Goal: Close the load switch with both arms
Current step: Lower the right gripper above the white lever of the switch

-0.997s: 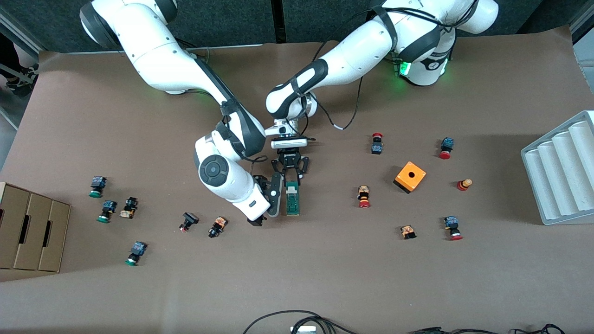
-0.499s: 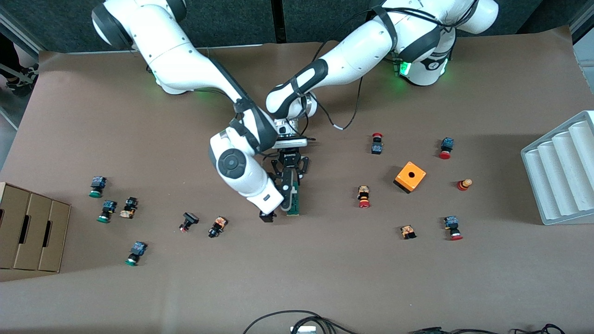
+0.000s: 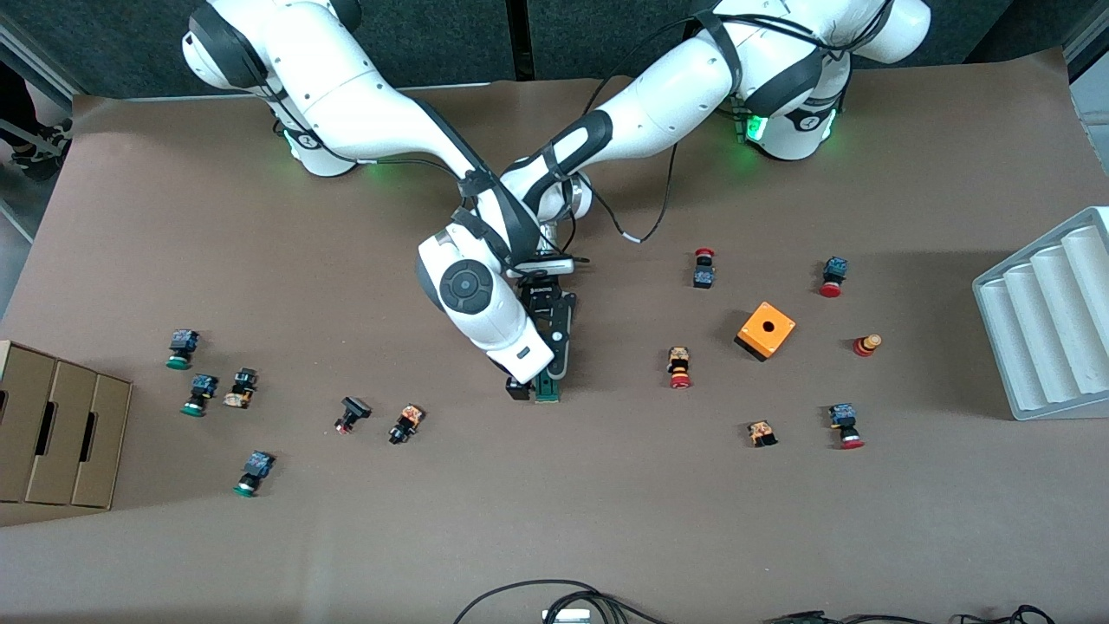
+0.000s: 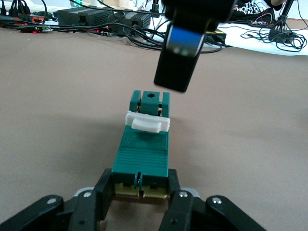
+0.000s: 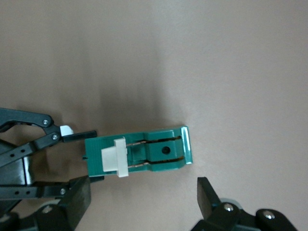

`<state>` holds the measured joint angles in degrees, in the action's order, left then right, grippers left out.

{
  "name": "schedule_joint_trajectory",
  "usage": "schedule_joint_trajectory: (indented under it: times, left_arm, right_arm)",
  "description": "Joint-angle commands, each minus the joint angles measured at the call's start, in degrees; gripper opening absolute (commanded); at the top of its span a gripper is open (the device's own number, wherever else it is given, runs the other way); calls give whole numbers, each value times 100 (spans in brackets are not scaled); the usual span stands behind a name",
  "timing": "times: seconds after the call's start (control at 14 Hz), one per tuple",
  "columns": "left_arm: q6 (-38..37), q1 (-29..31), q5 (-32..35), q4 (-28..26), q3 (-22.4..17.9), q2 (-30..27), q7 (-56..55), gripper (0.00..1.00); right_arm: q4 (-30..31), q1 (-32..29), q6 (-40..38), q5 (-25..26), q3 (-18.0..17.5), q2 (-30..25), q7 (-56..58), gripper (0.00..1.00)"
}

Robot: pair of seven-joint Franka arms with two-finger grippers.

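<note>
The load switch (image 3: 547,388), a dark-green bar with a white lever (image 4: 147,123) on top, lies flat mid-table. My left gripper (image 4: 140,185) is shut on the end of the switch (image 4: 143,156) that is farther from the front camera; in the front view the left gripper (image 3: 548,316) is partly hidden under the right arm. My right gripper (image 3: 539,368) hangs open just over the switch. In the right wrist view the switch (image 5: 159,151) lies beside the gap of the right gripper (image 5: 142,202), not between its fingers (image 5: 209,197). One right finger (image 4: 177,57) hovers above the switch's free end.
An orange cube with a hole (image 3: 766,330) and several red-capped push buttons (image 3: 679,367) lie toward the left arm's end, next to a grey ribbed tray (image 3: 1048,321). Green-capped buttons (image 3: 200,394) and a cardboard box (image 3: 56,433) lie toward the right arm's end.
The right arm has swung toward the left arm's end, bringing its open gripper from beside the switch to over it. The left gripper and the switch have not moved.
</note>
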<state>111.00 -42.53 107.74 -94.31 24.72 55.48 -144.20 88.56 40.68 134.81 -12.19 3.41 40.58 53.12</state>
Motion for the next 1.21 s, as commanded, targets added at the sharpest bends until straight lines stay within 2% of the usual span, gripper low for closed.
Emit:
schedule_joint_trajectory:
  times: [0.0,0.36,1.14]
  left_arm:
    - [18,-71,63,88,-55,112,-135,40]
    - [18,-71,63,88,-55,112,-135,40]
    - [18,-71,63,97,-55,112,-134,40]
  right_arm:
    - [-76,151,290,-152,89,239,-29,99]
    - [-76,344,335,-152,169,284,-284,99]
    - [-15,353,423,-152,169,328,-302,99]
